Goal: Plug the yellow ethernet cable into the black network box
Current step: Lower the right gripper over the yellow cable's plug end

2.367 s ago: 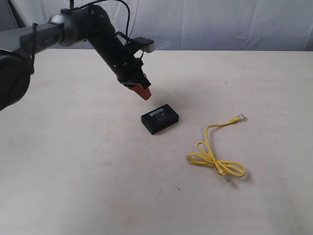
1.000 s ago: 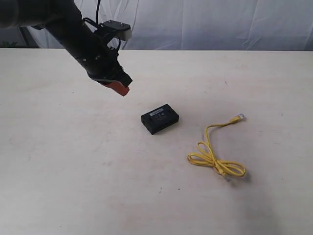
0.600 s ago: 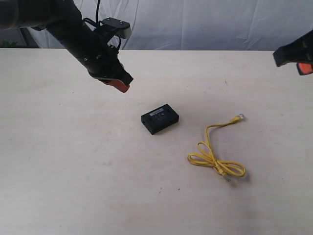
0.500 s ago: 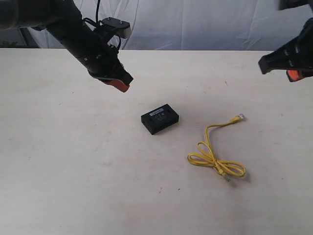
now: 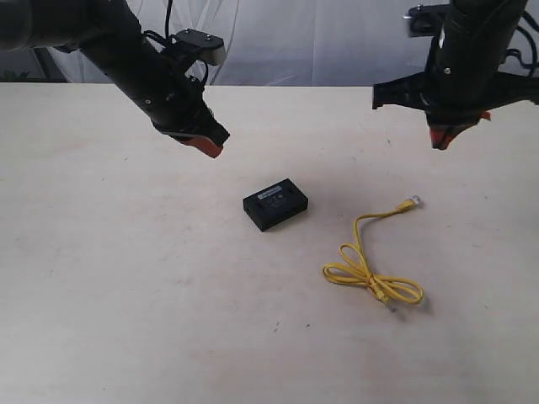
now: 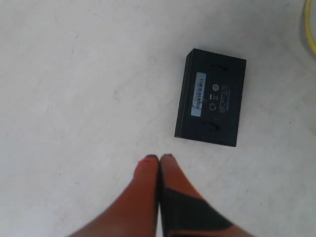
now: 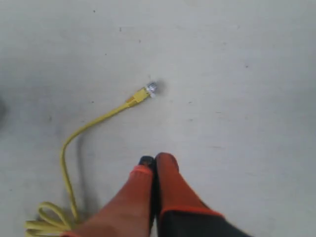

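The black network box (image 5: 275,204) lies flat mid-table, its pale label strip up; the left wrist view shows the box (image 6: 211,104) just beyond my fingertips. My left gripper (image 5: 210,150) hovers up and to the left of it, shut and empty (image 6: 158,157). The yellow ethernet cable (image 5: 370,269) lies to the right of the box, looped and knotted, with one clear plug (image 5: 413,202) at its far end. My right gripper (image 5: 441,140) hangs above the table beyond that plug, shut with nothing in it (image 7: 155,159). The cable (image 7: 84,129) and plug (image 7: 151,88) show in the right wrist view.
The tabletop (image 5: 126,278) is a pale beige surface. A white cloth backdrop (image 5: 337,42) hangs behind the table's far edge. Both black arms (image 5: 126,50) reach in from the back corners.
My right arm has come in from the right edge and now hangs above the cable's far plug. My left gripper drew back left and up from the box, then held still.
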Controlling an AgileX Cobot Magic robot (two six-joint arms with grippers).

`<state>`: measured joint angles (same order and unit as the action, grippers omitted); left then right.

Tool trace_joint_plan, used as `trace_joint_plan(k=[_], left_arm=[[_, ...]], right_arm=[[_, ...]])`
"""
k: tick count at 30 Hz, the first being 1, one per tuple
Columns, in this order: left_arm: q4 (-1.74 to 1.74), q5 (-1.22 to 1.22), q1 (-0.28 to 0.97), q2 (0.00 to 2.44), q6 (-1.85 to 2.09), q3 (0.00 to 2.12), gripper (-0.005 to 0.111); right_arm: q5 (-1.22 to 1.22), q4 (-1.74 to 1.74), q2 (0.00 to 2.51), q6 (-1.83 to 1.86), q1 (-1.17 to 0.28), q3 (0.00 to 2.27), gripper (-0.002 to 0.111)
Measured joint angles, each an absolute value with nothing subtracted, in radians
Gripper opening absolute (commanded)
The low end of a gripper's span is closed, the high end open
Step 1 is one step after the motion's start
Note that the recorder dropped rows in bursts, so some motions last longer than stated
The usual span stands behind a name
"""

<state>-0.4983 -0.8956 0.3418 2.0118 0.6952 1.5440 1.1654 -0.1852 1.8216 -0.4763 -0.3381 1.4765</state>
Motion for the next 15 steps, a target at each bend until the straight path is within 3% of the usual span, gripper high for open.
trace_joint_plan(k=[3,5,15], left_arm=[[-0.498,-0.891,0.342,2.012,0.695,1.544,0.000],[-0.498,-0.891,0.342,2.012,0.695,1.544,0.000],[-0.498,-0.870,0.342,2.012,0.695,1.544,0.000]], right_arm=[[1.165,-0.080,1.871,-0.492,-0.309,1.492,0.043],[1.165,-0.027,1.896,-0.494,-0.276,1.492,0.050],[1.094,0.000,1.959,-0.548,-0.214,1.494,0.050]])
